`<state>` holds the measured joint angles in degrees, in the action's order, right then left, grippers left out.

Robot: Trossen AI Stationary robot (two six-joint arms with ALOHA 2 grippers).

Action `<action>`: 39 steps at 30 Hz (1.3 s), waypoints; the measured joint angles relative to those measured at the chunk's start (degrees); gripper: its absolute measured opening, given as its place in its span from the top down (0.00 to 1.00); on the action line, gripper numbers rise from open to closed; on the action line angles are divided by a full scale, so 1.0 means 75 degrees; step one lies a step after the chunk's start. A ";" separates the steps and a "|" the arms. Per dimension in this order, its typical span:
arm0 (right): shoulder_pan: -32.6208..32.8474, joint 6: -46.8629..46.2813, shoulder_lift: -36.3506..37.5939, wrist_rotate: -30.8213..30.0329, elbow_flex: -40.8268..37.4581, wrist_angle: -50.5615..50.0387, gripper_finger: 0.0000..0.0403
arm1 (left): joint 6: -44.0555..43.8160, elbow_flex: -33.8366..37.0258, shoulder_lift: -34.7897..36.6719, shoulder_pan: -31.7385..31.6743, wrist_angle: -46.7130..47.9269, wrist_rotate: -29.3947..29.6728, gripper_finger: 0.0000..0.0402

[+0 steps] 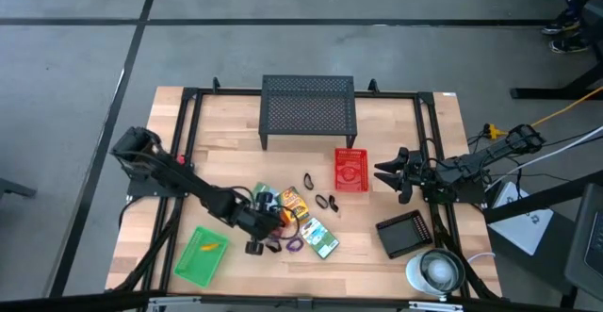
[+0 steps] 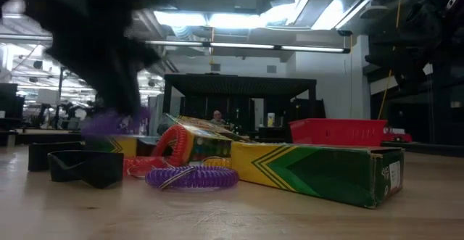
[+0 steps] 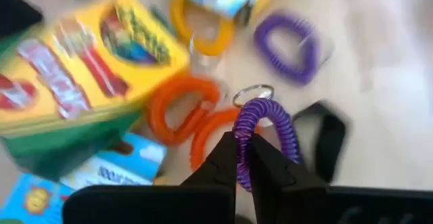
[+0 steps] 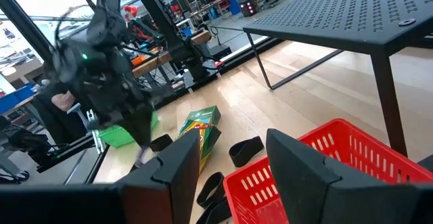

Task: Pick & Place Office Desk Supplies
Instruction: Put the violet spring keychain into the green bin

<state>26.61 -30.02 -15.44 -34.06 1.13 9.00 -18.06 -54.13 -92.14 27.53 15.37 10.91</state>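
Pale wood table (image 1: 236, 152), grey tiled floor (image 1: 85, 57).

Bright ceiling strip lights glare in the low view, silhouetting a blurred dark arm, while the left wrist view is heavily smeared; table shadows stay soft.

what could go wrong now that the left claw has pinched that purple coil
1. The left claw grips only a thin edge of the purple coil, so it may slip out when lifted.
2. A metal key ring sits right at the coil and the orange coils lie close by; they might snag and drag along.
3. The crayon box crowds the pile, so a swing could knock it.
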 joint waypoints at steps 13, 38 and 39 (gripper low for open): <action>-0.0001 -0.0091 0.0000 0.0003 0.0000 -0.0070 0.57 | -0.1789 -0.0003 0.2331 0.1458 0.2962 -0.0214 0.97; -0.0003 -0.0137 0.0000 0.0003 -0.0003 -0.0368 0.57 | -0.8303 0.1116 0.2431 0.4939 0.3812 0.0549 0.80; 0.0000 -0.0137 0.0000 0.0003 -0.0003 -0.0368 0.57 | -0.8309 0.1125 0.2431 0.4939 0.3812 0.0556 0.77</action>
<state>26.61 -31.05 -15.44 -34.04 1.10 6.24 -80.38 -45.69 -73.91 64.58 43.97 15.07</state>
